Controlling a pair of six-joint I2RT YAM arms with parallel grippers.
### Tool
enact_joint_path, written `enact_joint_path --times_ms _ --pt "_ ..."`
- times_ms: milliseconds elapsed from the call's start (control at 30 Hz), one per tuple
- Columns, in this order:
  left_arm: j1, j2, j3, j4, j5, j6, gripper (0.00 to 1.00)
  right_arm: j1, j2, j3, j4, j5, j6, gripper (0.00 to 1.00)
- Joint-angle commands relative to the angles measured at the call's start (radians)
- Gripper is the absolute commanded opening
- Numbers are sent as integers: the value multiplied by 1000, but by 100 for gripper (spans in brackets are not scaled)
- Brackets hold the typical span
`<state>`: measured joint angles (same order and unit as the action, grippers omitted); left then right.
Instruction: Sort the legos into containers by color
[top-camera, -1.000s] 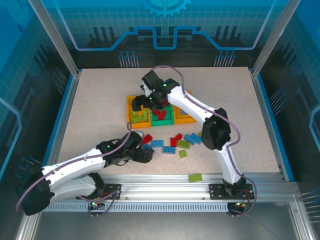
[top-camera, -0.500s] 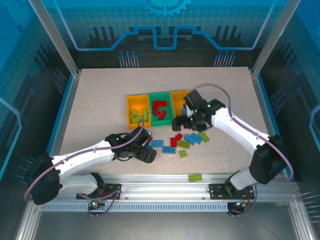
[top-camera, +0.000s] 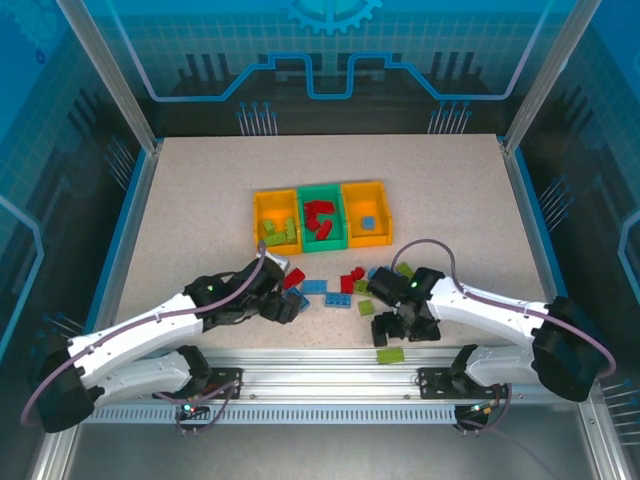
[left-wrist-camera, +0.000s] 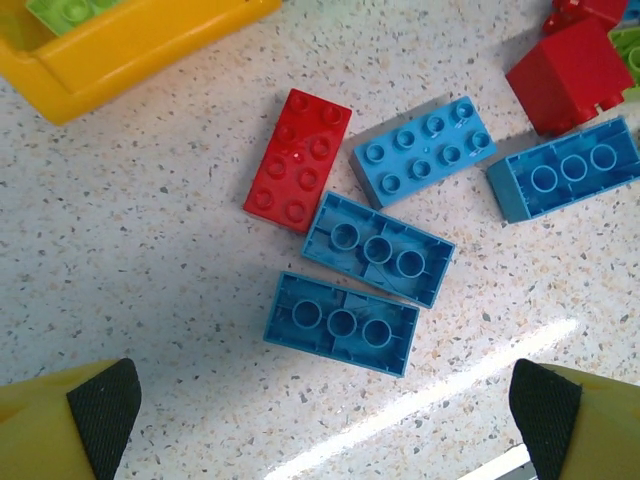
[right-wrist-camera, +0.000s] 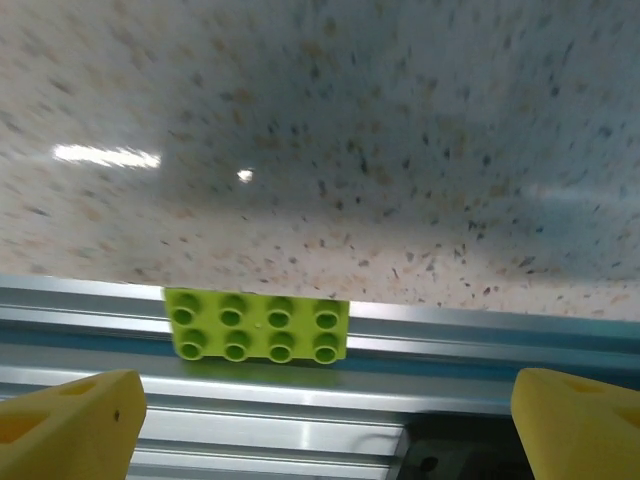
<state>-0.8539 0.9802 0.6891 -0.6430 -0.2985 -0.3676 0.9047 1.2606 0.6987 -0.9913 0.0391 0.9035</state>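
The containers stand mid-table in a row. The left yellow bin holds lime bricks, the green bin red ones, and the right yellow-orange bin a blue one. Loose legos in red, blue and lime lie just in front of them. My left gripper hovers open at the pile's left end, above a red brick and several blue bricks. My right gripper hangs open near the front edge, over a lime green brick that lies on the metal rail.
That lime brick sits off the table top, on the aluminium rail between the two arm bases. A corner of the left yellow bin lies close to my left gripper. Blue walls line both sides of the table.
My right arm has swung from above the bins down to the front edge, over the lime brick on the rail. My left arm has shifted slightly by the pile.
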Motion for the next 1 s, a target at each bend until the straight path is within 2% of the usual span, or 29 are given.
enact_joint_path --times_ms 0,333,533,700,967 --pt "-4 -21 -29 -6 -31 -37 99 40 29 -20 30 19 73 94" --pt "7 57 29 0 -71 -44 99 122 166 -4 129 -9 92 92" --pt "19 43 32 5 -70 -47 99 157 230 -23 169 -16 117 90" --pt "30 25 31 -10 -70 -44 99 157 249 -76 236 -49 136 84" --pt "38 30 36 -2 -62 -39 99 163 226 -68 221 -37 137 63"
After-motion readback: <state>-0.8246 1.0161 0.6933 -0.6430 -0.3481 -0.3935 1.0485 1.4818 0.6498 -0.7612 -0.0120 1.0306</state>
